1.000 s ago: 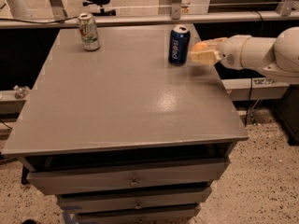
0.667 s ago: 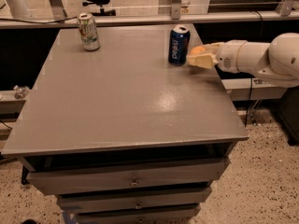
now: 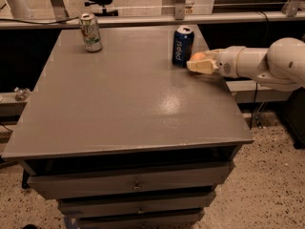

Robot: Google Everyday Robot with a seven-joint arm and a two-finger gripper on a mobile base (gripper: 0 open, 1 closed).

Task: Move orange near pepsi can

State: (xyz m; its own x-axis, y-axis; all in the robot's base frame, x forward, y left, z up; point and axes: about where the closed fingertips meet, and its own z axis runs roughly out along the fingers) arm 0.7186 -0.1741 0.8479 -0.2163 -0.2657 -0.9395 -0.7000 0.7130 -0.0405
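Upper left of your frame: a white-and-green soda can stands upright near the far left corner of the grey table. Its label writing is too blurred to read.

Upper middle: the pepsi can is dark blue with a silver top. White "pepsi" lettering runs vertically down its side and you can read it. It stands upright near the table's far right edge, well apart from the other can.

Just right of it is the orange, touching or nearly touching the can's side; you cannot tell which. It sits low, about level with the can's lower half.

The gripper comes in from the right edge on a white arm, reaching horizontally over the table's right edge. Its cream fingers are opening around the orange, which shows just above them. You cannot tell whether the orange rests on the tabletop or hangs just above it.

Below the tabletop, three drawers are stacked.
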